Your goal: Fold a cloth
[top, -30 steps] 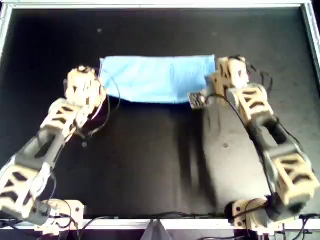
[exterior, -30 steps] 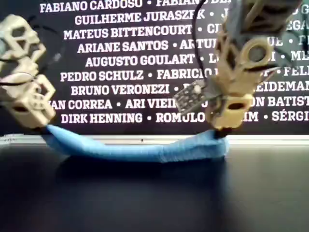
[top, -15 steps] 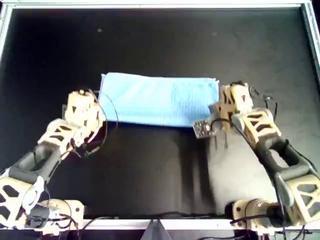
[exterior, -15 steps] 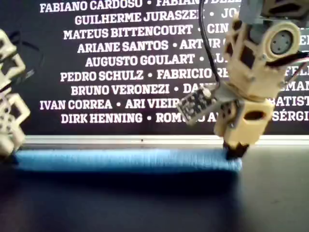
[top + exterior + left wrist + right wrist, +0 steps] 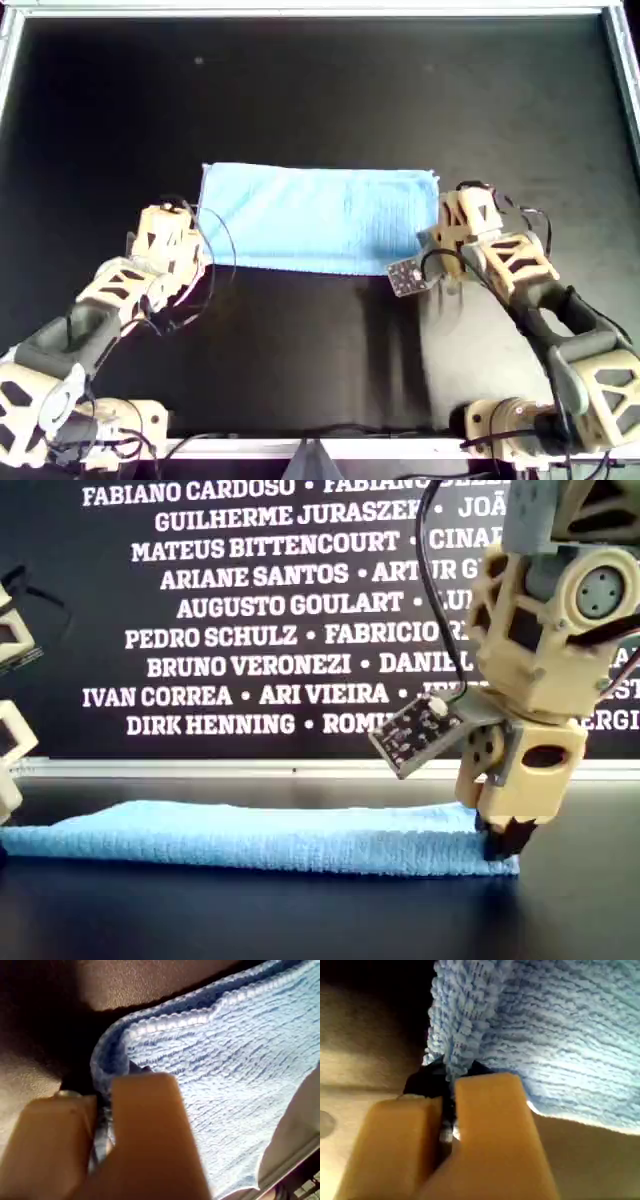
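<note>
The light blue cloth [image 5: 320, 215] lies on the black table as a wide strip, doubled over. It shows low and flat in the exterior view [image 5: 270, 835]. My first gripper [image 5: 105, 1095] is shut on the cloth [image 5: 235, 1060] beside a hemmed corner; in the overhead view it [image 5: 196, 256] sits at the strip's near left corner. My second gripper [image 5: 447, 1095] is shut on the cloth's [image 5: 545, 1025] thick edge; it [image 5: 440, 258] holds the near right corner and touches down at the exterior view's right [image 5: 505, 842].
The table has a metal rim [image 5: 320, 10]. A small circuit board [image 5: 405, 275] sticks out beside my second gripper. The arm bases [image 5: 110, 440] [image 5: 510, 425] stand at the near edge. A dark banner with white names [image 5: 250, 610] backs the table.
Both grippers have pulled the cloth towards the near edge. Its raised ends have come down, and it now lies flat on the table.
</note>
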